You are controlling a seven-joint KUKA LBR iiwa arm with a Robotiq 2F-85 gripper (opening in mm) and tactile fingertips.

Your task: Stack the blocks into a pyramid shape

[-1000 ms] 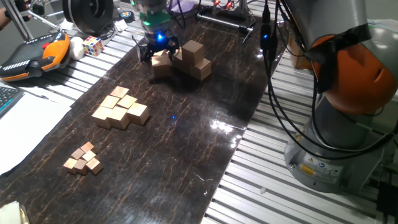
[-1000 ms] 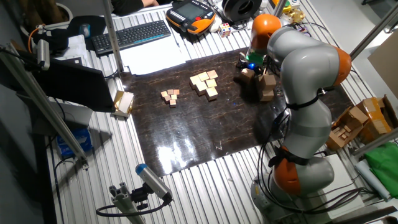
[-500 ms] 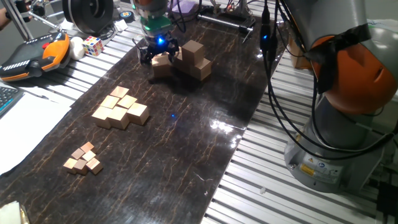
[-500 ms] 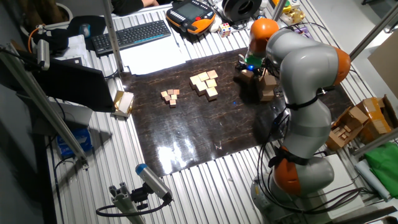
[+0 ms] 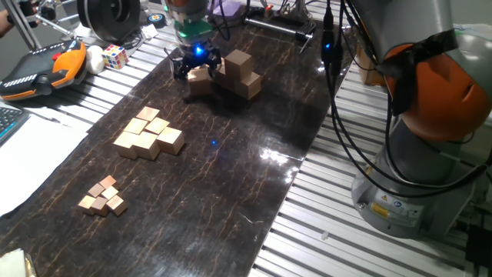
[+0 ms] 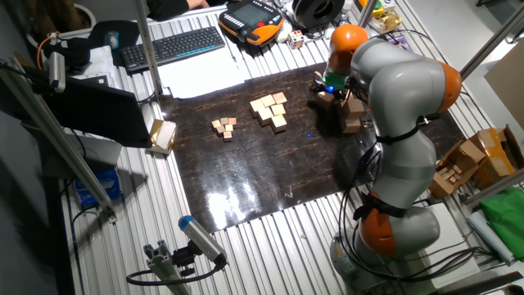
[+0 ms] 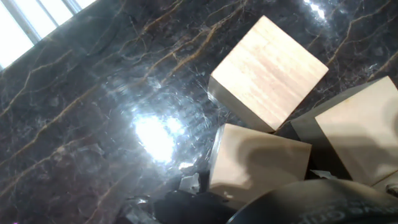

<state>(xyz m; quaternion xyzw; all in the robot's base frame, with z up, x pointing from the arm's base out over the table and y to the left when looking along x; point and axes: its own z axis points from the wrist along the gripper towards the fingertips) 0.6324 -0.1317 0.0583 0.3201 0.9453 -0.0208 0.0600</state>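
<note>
Change: the gripper (image 5: 198, 65) now sits slightly lower over the block (image 5: 201, 80) than a second ago; over the last half second nothing visibly shifts (arm, block and stack all match).

Meaning for the task: this looks like a pause at the block, either just before a grasp or just after a release. The pyramid is not yet built, and the block under the tool is probably the next piece to place or adjust.

Gripper state: open. The fingers seem to straddle the block in one fixed view, but no picture shows whether they press on it.

Task's thing: the block lies on the mat (image 5: 231, 185) directly under the gripper. Just beside the tool stands the stack (image 5: 241, 74), with one cube on top of lower ones.

Away from the tool: the medium cubes (image 5: 150, 132) lie well apart from the gripper, and the tiny cubes (image 5: 102, 196) farther still (neither belongs to the build).

Hand view alone: the block (image 7: 258, 163) sits right below the hand, its top partly shaded. A second cube (image 7: 268, 71) is turned at an angle just ahead, and a third (image 7: 360, 137) lies to the side. The three sit close together, though whether they touch is unclear.

One fixed view: the height of the stack, and the gripper's place beside it.

The other fixed view: the arm hides only an edge of the stack, so the gripper (image 6: 330, 85) and most of the wood show there.
</note>
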